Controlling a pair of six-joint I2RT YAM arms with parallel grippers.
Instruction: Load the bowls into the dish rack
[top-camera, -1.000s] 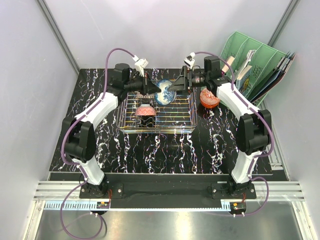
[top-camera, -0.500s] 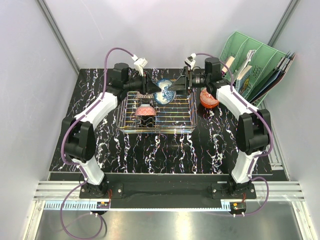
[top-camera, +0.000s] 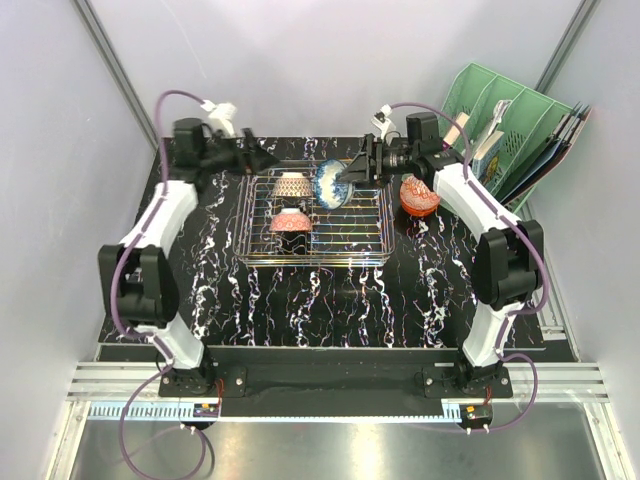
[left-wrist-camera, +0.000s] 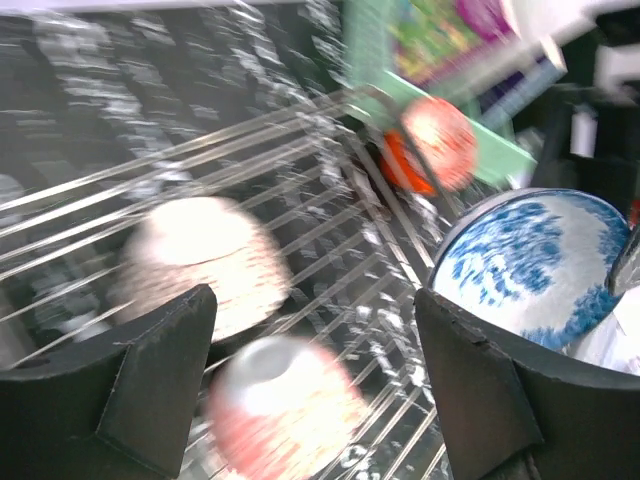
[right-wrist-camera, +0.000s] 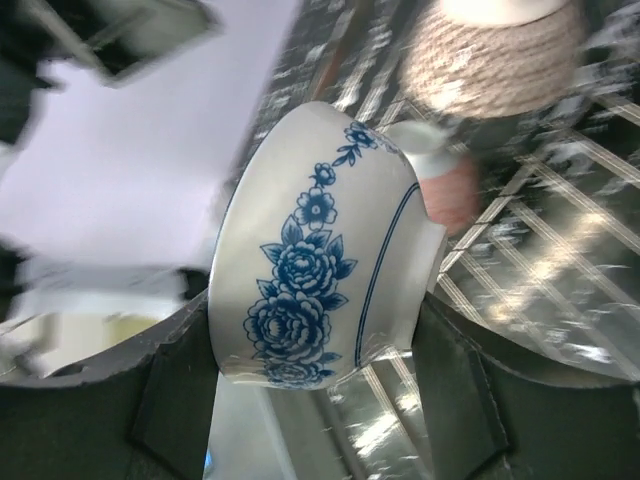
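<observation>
Over the far side of the dish rack (top-camera: 340, 242), right jaws clench a blue-and-white bowl (top-camera: 331, 184) by its rim, bowl tipped on edge; contact with the wires cannot be told; left jaws released, spread wide with nothing between, off the rack's far-left corner; two bowls inside the rack, far bowl (top-camera: 291, 185) brown-patterned cream and near bowl (top-camera: 289, 222) pink-red; orange-red bowl (top-camera: 418, 197) on the tabletop (top-camera: 300, 300), just right of the rack.

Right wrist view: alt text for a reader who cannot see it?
A blue-and-white floral ceramic bowl, tipped on its side, is gripped by the right tool over a silver wire-grid dish rack. A blurred pink-red patterned bowl sits in the rack beyond.
</observation>
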